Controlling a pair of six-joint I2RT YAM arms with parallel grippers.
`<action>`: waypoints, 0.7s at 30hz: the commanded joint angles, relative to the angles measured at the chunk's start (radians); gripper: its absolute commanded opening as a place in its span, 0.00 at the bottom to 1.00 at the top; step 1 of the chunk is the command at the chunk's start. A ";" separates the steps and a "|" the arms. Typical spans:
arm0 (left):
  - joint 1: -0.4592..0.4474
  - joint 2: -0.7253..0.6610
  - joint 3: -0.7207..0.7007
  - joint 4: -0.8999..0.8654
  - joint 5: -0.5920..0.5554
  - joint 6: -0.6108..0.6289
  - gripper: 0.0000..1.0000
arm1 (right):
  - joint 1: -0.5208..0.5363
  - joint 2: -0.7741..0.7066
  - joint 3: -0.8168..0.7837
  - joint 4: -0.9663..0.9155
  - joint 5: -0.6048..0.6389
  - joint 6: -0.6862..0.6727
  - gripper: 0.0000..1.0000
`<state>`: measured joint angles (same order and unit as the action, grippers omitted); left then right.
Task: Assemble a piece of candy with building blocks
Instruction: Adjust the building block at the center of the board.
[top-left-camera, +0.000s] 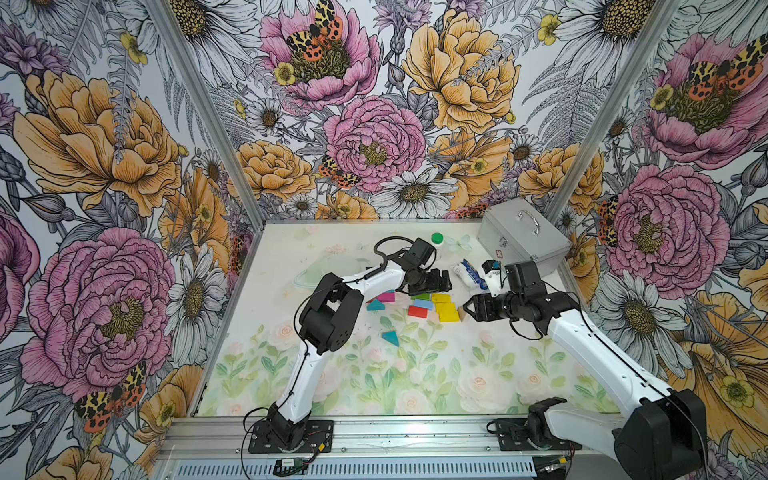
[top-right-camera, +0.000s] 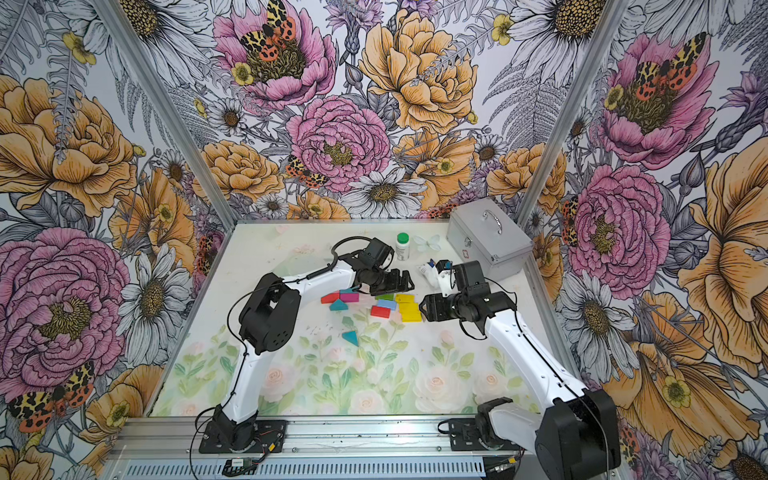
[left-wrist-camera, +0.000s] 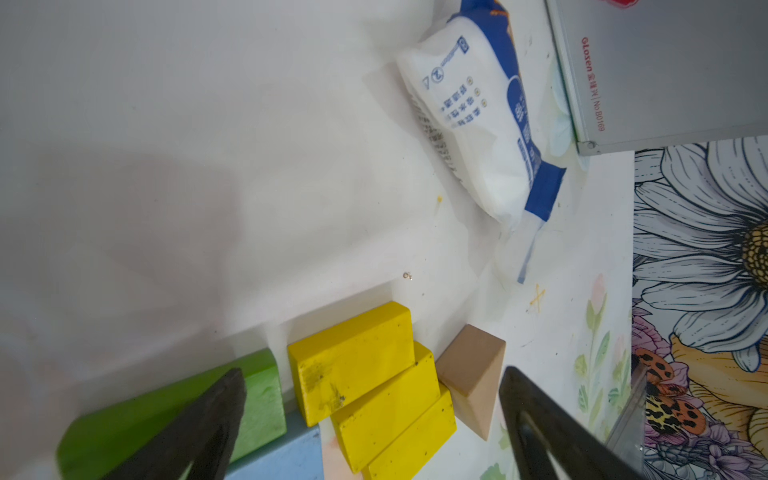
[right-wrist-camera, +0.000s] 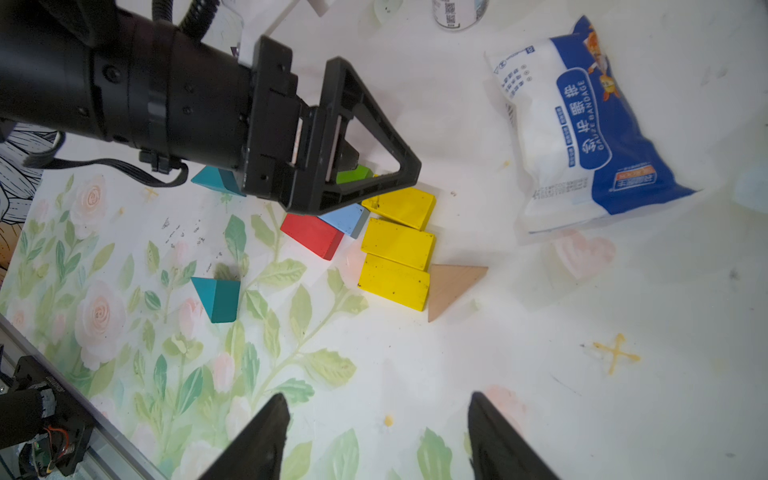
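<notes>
The building blocks lie grouped mid-table in both top views. Three yellow blocks (right-wrist-camera: 397, 245) lie side by side with a tan triangle (right-wrist-camera: 451, 286) against the nearest one. A red block (right-wrist-camera: 311, 239), a light blue block (right-wrist-camera: 347, 218) and a green block (left-wrist-camera: 257, 390) sit beside them. A magenta block (top-left-camera: 385, 297) and a teal triangle (top-left-camera: 375, 305) lie further left, and another teal triangle (top-left-camera: 390, 337) lies alone nearer the front. My left gripper (left-wrist-camera: 372, 374) hangs open just over the green and yellow blocks, holding nothing. My right gripper (right-wrist-camera: 378, 398) is open and empty, right of the yellow blocks.
A blue-and-white gauze packet (right-wrist-camera: 590, 137) lies behind the blocks on the right. A silver metal case (top-left-camera: 523, 237) stands in the back right corner. A white bottle with a green cap (top-left-camera: 437, 245) stands at the back. Floral walls close in three sides.
</notes>
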<state>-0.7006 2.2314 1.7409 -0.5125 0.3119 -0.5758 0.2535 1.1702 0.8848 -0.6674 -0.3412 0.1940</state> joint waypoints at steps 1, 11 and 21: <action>-0.012 -0.013 -0.018 -0.034 0.017 0.012 0.96 | -0.007 -0.012 -0.007 0.022 0.008 0.000 0.69; 0.013 0.009 0.071 -0.040 0.021 0.049 0.96 | -0.008 -0.013 -0.010 0.022 0.010 -0.001 0.69; 0.011 0.075 0.101 -0.047 -0.005 0.093 0.96 | -0.007 -0.008 -0.010 0.022 0.009 -0.004 0.69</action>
<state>-0.6907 2.2608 1.8370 -0.5472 0.3115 -0.5163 0.2535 1.1702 0.8810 -0.6674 -0.3416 0.1940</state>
